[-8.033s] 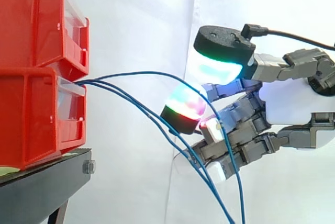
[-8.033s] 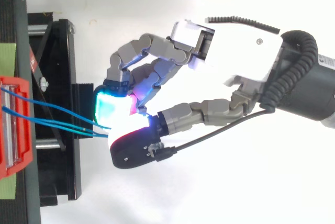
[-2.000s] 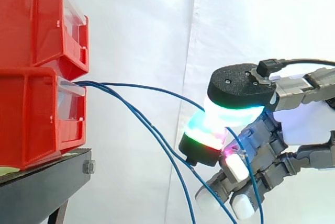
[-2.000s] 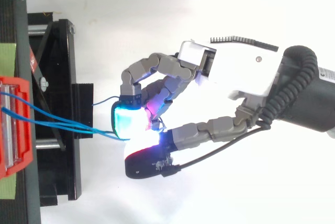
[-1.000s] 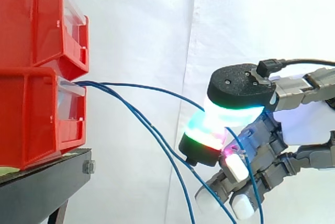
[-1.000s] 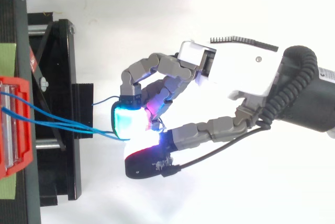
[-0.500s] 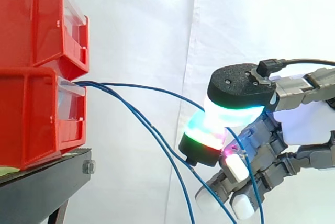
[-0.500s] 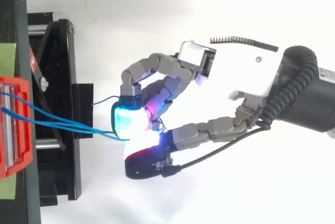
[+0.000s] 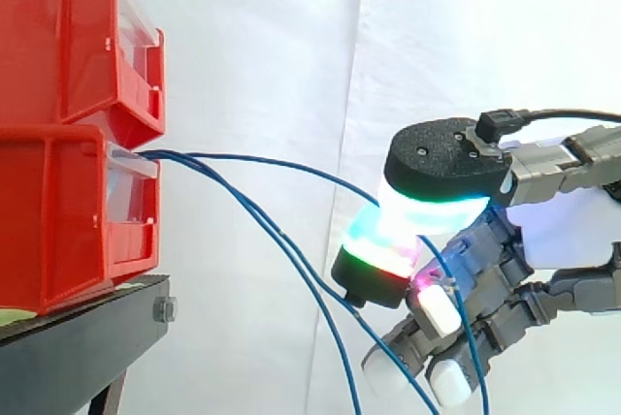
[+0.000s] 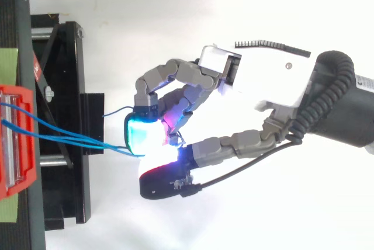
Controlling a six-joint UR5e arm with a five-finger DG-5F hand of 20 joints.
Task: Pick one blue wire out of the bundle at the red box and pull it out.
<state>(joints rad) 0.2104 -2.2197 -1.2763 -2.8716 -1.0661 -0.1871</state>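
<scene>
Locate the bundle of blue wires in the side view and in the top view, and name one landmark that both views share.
Side view: the blue wires fan from the lower red bin at left, down and right to the hand.
Top view: they run from the red bin at the left edge rightward to the cyan pad of the hand.
Shared landmark: the hand, pinching one wire.

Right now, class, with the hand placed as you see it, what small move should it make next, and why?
Probably draw the hand straight away from the lower red bin, pinch held: its pads are closed on one blue wire, whose other end sits in that bin with slack.
</scene>
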